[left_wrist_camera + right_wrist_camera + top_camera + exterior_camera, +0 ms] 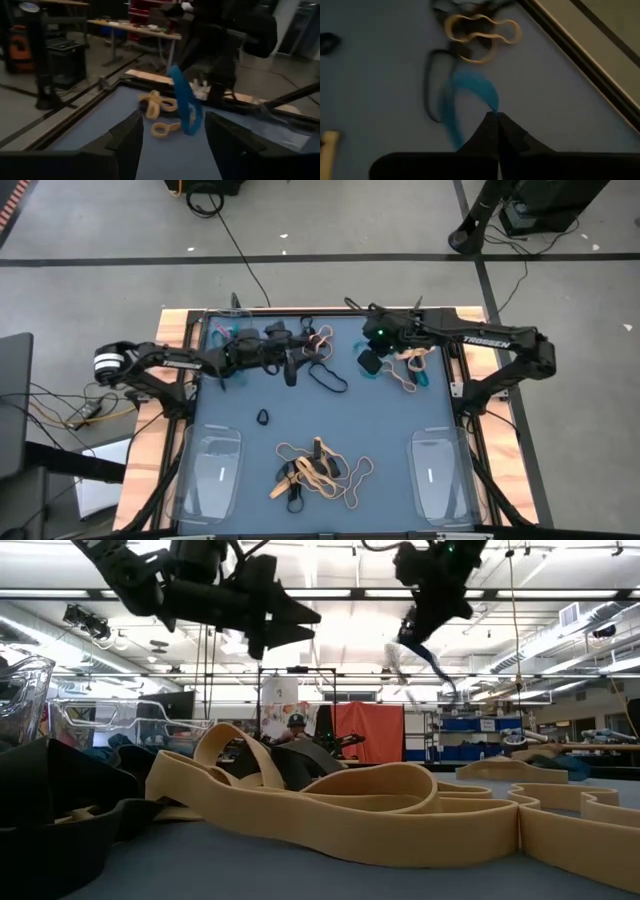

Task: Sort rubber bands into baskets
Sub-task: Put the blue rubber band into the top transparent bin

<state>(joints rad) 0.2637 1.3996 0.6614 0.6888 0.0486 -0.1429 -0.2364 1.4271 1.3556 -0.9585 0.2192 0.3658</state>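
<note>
Teal-blue rubber band [462,102] hangs pinched in the closed right gripper [496,116], its long axis trailing downward below the fingertips, clear of the mat. Nearest basket [437,474] lies toward the right arm's base. Left gripper [172,137] moves, jaws half open, empty.

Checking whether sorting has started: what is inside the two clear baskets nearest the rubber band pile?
Both the left basket and the right basket look empty through their clear walls; only blue table shows beneath them.
</note>
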